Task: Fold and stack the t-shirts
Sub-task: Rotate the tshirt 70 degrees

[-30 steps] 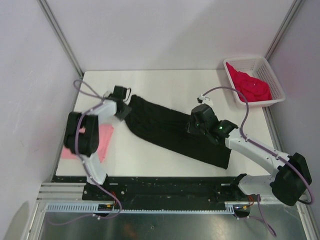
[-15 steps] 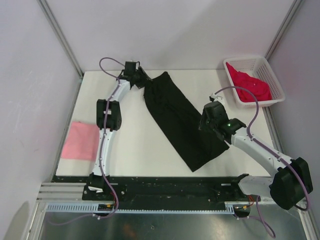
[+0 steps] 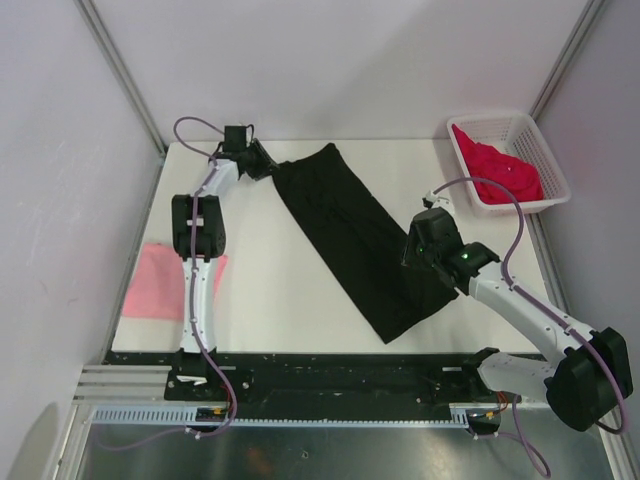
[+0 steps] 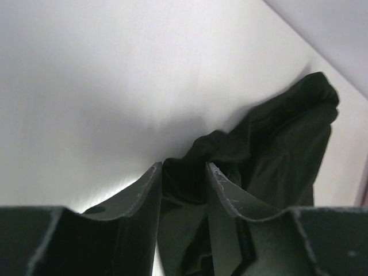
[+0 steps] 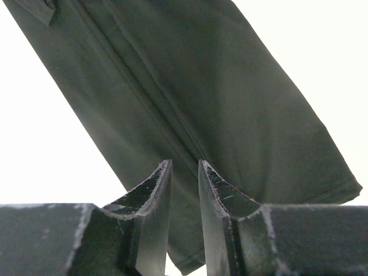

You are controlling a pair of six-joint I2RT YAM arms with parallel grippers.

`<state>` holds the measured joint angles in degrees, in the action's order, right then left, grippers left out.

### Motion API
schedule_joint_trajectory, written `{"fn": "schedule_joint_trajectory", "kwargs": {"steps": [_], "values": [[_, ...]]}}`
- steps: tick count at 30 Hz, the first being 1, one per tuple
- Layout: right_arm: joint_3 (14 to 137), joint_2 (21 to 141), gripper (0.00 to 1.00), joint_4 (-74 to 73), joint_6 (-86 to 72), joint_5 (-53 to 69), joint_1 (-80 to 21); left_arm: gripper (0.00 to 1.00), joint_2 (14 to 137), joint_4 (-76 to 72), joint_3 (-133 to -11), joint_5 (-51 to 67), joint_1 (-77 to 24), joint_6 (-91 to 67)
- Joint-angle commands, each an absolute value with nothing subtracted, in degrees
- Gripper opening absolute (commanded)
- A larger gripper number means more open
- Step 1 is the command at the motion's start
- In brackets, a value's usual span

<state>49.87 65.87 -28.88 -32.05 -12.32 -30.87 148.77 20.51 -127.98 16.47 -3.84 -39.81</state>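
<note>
The black t-shirt point(image 3: 345, 235) lies mid-table as a long folded strip, running from 11 o'clock to 5 o'clock in the top view. At its 11 o'clock end the left gripper point(image 3: 264, 167) pinches a bunched corner of the cloth between its fingers. The right gripper point(image 5: 184, 165) sits over the strip's 3 o'clock edge, fingers nearly together; they grip no cloth. The pink t-shirt point(image 3: 150, 285) lies at 8 o'clock, and the red t-shirt point(image 3: 500, 172) fills the basket point(image 3: 548, 152) at 2 o'clock.
</note>
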Motion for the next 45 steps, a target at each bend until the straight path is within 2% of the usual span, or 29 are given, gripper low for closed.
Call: {"fn": "schedule_joint_trajectory", "kwargs": {"steps": [1,8,12,16,22,28,31,35,40,45], "values": [[49.5,64.2,0.3,-29.0,-31.7,-11.8,-30.6,0.39,140.6,21.8,-124.2,10.1,-4.6,-34.3],[49.1,64.5,0.3,-29.5,-31.4,-11.8,-30.6,0.38,141.1,25.3,-127.8,4.4,-4.3,-33.1],[48.8,64.9,0.3,-30.1,-31.1,-11.9,-30.6,0.56,140.4,26.0,-129.6,3.4,-4.2,-32.5],[47.9,65.2,0.3,-30.9,-32.1,-12.6,-29.4,0.63,134.5,26.2,-126.4,4.0,-5.0,-31.7],[46.7,65.1,0.3,-30.7,-34.1,-9.5,-24.3,0.58,117.5,26.0,-105.2,2.5,-12.1,-35.8],[45.0,63.2,0.3,-31.6,-36.2,-5.3,-18.2,0.47,101.4,20.5,-77.1,3.6,-25.7,-42.8],[43.7,61.4,0.3,-31.7,-36.1,-3.4,-15.4,0.42,96.4,17.3,-67.3,5.9,-33.6,-45.3],[43.0,59.9,0.3,-32.1,-35.6,-2.2,-13.2,0.38,91.5,14.6,-58.9,7.8,-44.7,-49.0],[42.2,58.2,0.3,-31.9,-35.6,-1.3,-12.3,0.39,86.9,13.2,-50.2,5.6,-53.8,-58.5],[41.3,57.3,0.3,-31.6,-35.8,-0.9,-11.9,0.42,89.2,10.8,-49.8,2.7,-61.5,-68.6]]}}
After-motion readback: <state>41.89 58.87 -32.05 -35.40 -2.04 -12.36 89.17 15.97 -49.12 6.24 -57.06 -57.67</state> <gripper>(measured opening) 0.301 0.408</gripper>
